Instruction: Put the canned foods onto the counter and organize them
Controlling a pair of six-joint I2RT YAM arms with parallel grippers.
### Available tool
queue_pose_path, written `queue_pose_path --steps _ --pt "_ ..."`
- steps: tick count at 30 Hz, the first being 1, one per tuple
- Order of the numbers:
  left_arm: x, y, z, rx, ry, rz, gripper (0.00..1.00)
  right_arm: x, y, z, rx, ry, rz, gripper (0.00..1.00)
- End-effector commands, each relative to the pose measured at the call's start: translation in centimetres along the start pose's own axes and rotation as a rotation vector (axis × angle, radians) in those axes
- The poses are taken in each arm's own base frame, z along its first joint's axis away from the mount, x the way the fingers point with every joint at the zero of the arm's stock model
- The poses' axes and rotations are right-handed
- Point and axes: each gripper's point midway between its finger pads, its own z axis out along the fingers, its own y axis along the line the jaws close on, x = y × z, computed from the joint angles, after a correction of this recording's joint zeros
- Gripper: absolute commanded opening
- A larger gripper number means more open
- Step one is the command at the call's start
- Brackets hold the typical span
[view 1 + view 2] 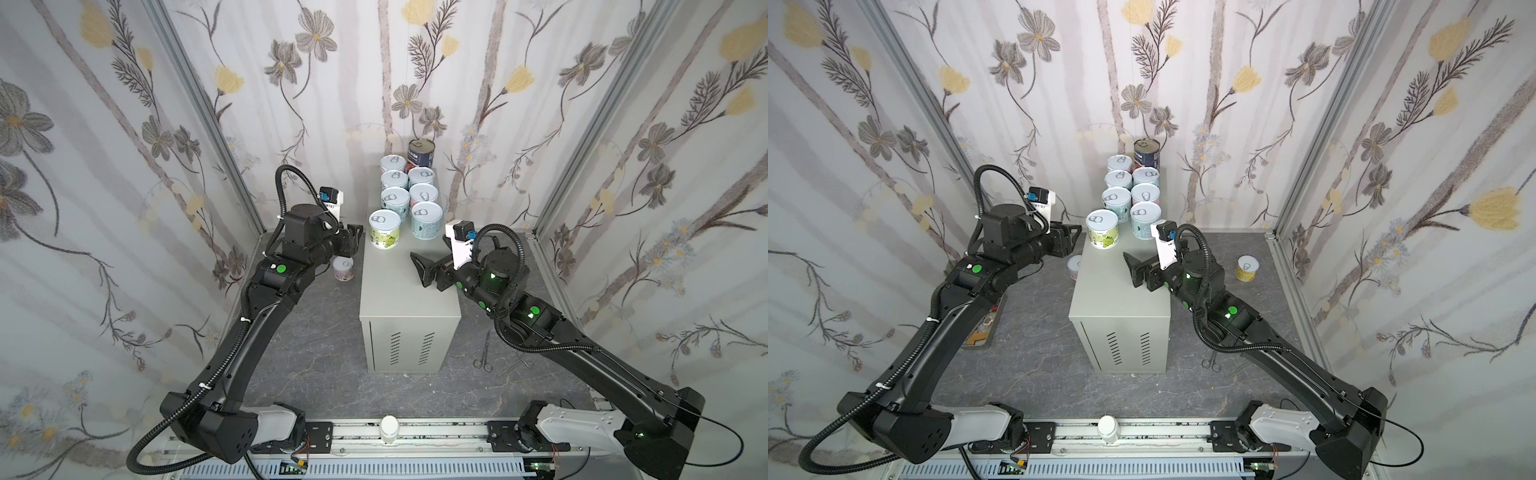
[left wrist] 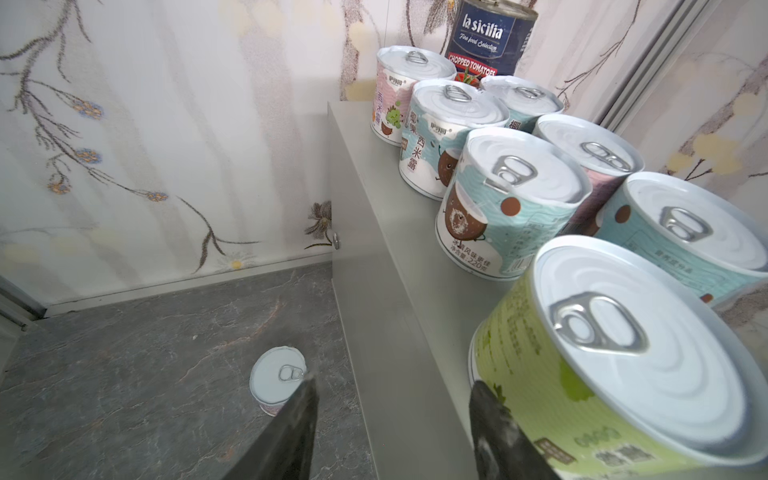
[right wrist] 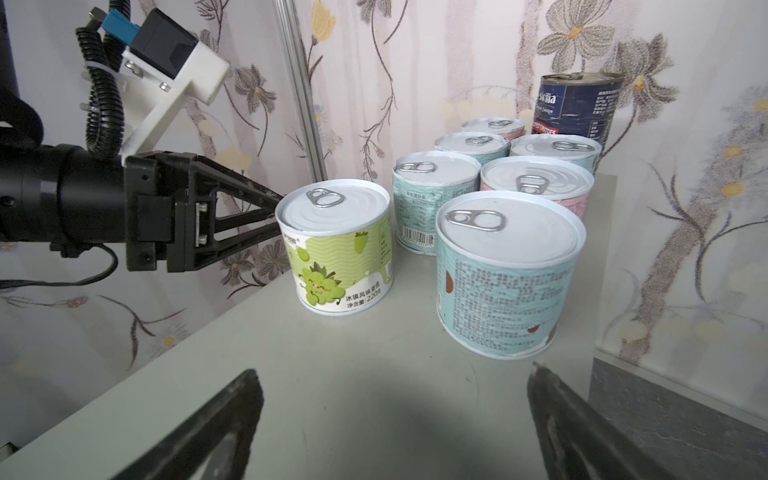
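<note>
Both top views: the left gripper (image 1: 355, 239), jaws apart and empty, stands just beside the short green-labelled, white-lidded can (image 1: 384, 235) on the long grey-beige metal counter (image 1: 399, 299). Left wrist view: a short pink-labelled can (image 2: 276, 380) stands on the floor (image 2: 124, 374) below that gripper. Right wrist view: the right gripper (image 3: 392, 370), jaws wide apart and empty, hovers above the counter.

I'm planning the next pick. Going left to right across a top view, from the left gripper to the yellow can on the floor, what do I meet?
left gripper → green can → right gripper → yellow can
</note>
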Motion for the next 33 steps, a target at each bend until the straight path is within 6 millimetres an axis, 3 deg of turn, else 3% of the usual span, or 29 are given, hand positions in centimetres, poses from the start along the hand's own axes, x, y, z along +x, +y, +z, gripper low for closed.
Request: queue_pose_path --steps 1,11,12,18,33 --pt "-1.4 -0.7 0.0 0.035 -0.045 -0.015 0.58 -1.3 -0.3 0.3 0.033 -0.055 -0.015 1.00" --pt "-1.2 -0.9 0.2 0.045 -0.026 -0.047 0.58 -0.8 -0.5 1.0 0.055 -0.032 -0.030 1.00" --pt "-1.2 -1.0 0.3 0.050 -0.024 -0.051 0.58 -0.7 0.8 1.1 0.027 -0.030 -0.033 1.00" --pt "-1.1 -2.0 0.7 0.072 -0.008 -0.051 0.57 -0.6 1.1 1.6 0.027 -0.031 -0.044 1.00" --pt "-0.8 -3.5 1.5 0.102 0.004 -0.067 0.57 -0.3 0.5 2.4 0.079 -0.031 -0.027 1.00"
